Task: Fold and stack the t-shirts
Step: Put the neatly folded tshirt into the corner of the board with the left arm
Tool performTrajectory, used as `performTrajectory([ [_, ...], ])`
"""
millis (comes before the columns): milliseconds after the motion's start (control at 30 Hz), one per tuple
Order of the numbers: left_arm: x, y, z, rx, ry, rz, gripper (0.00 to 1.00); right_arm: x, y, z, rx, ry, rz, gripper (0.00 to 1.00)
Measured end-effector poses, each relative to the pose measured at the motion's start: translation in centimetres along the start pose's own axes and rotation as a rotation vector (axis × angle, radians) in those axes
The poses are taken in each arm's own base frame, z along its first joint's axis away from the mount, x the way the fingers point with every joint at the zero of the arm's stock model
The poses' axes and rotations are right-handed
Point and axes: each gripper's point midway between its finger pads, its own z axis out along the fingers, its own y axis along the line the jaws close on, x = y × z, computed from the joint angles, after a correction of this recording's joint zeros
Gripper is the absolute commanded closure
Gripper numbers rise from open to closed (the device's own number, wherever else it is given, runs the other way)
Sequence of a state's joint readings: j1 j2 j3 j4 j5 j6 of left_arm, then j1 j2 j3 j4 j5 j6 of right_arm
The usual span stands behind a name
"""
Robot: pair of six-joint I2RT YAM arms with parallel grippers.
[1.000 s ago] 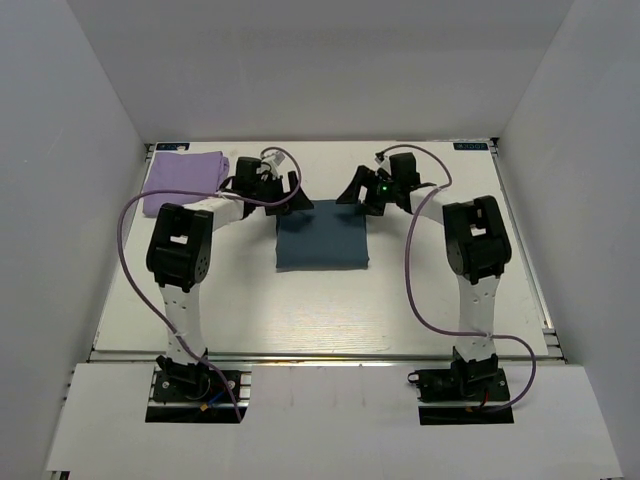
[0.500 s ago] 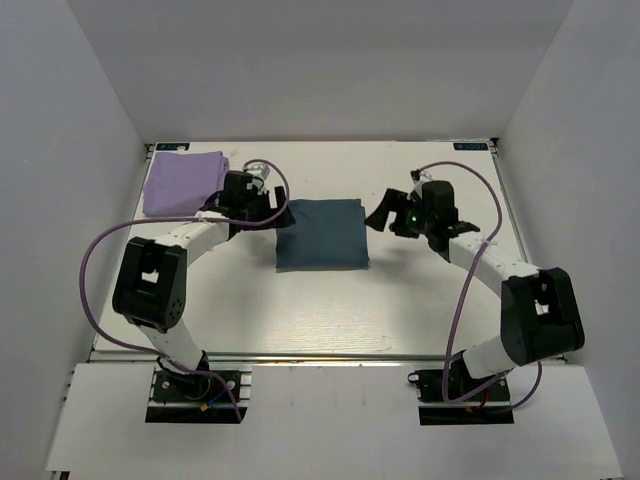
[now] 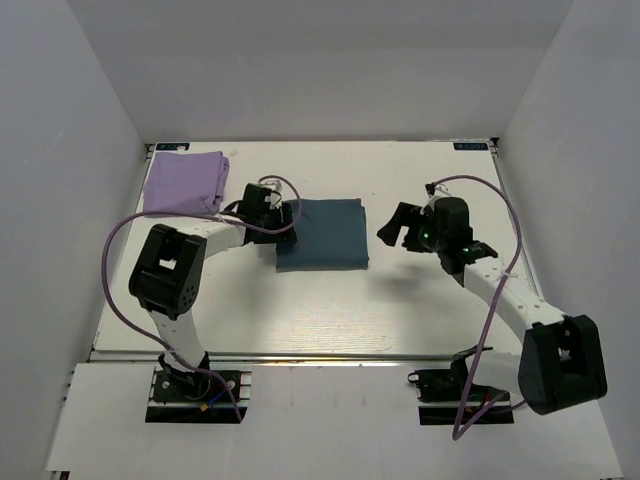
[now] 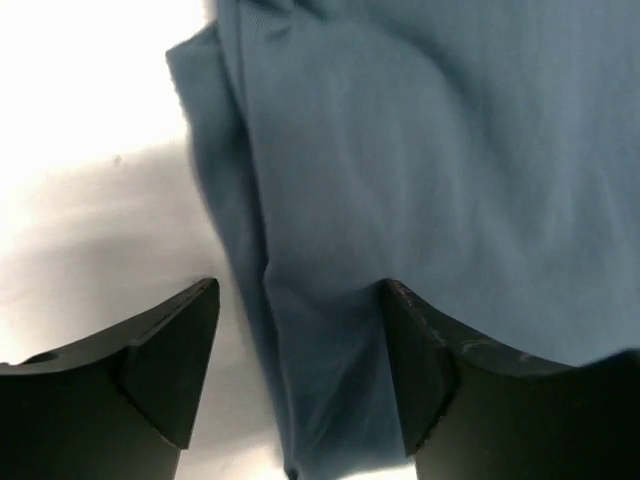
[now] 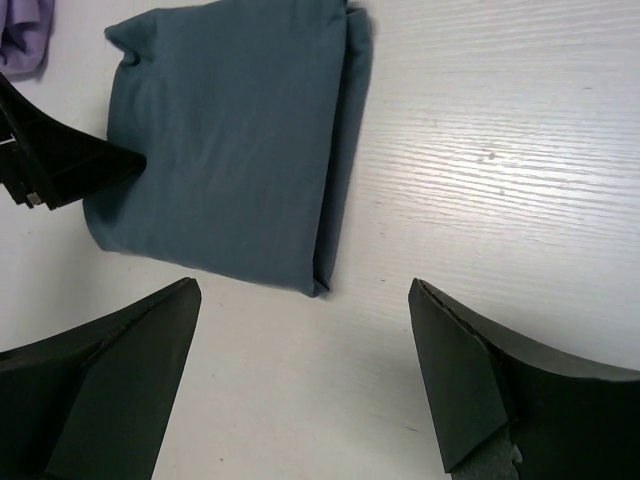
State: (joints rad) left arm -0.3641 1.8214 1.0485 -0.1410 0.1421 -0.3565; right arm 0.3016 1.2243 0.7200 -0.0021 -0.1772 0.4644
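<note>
The dark slate-blue t-shirt lies folded into a rectangle at the table's middle. It also shows in the right wrist view. The lavender t-shirt lies folded at the back left corner. My left gripper is open at the blue shirt's left edge. In the left wrist view its jaws stand apart, with the edge of the blue fabric between them. My right gripper is open and empty, a little right of the blue shirt, and hovers over bare table in its own view.
The white table is walled by white panels at the back and both sides. A corner of the lavender shirt and the left gripper's fingers show in the right wrist view. Purple cables loop beside both arms.
My right arm has swung right and toward the near side, away from the blue shirt's back right corner. My left gripper has moved from that shirt's back left corner to its left edge.
</note>
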Motion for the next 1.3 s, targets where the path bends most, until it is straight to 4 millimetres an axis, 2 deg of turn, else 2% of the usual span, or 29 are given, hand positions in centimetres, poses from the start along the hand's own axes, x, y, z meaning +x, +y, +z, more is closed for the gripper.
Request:
performTrajectory([
  [33, -0.2, -0.2, 0.3, -0.007, -0.005, 0.007, 0.34, -0.1, -0.2, -0.2, 0.013, -0.008, -0.002, 0.1],
  [100, -0.4, -0.6, 1.0, -0.019, -0.011, 0.024, 0.37, -0.5, -0.5, -0.8, 0.042, -0.028, -0.007, 0.1],
  [200, -0.7, -1.4, 1.8, -0.039, -0.025, 0.048, 0.54, -0.7, -1.2, -1.6, 0.085, -0.054, -0.012, 0.1],
  [333, -0.9, -1.9, 2.3, -0.063, -0.036, 0.065, 1.0, -1.3, -2.5, -2.9, 0.167, -0.106, -0.019, 0.1],
  [533, -1.5, -1.6, 2.1, -0.128, -0.04, 0.134, 1.0, -2.4, -3.8, -5.0, 0.255, -0.188, -0.033, 0.1],
  [667, -2.5, 0.3, 1.4, -0.234, -0.046, 0.212, 1.0, -2.5, -5.0, -5.9, 0.32, -0.226, -0.034, 0.1],
  [767, -4.0, 2.0, 0.3, -0.307, -0.063, 0.273, 1.0, -2.7, -5.8, -6.6, 0.37, -0.248, -0.033, 0.1],
  [900, -7.3, 3.7, -2.9, -0.396, -0.141, 0.364, 1.0, -2.8, -6.6, -7.1, 0.413, -0.266, -0.035, 0.1],
  [1100, -13.7, 5.2, -8.5, -0.541, -0.303, 0.491, 1.0, -2.8, -7.4, -7.4, 0.458, -0.275, -0.037, 0.1],
  [1200, -16.2, 6.3, -10.3, -0.611, -0.353, 0.532, 1.0, -2.5, -7.9, -7.4, 0.482, -0.269, -0.04, 0.1],
  [1300, -17.7, 8.1, -11.6, -0.672, -0.369, 0.557, 1.0, -2.3, -8.3, -7.3, 0.499, -0.26, -0.045, 0.1],
])
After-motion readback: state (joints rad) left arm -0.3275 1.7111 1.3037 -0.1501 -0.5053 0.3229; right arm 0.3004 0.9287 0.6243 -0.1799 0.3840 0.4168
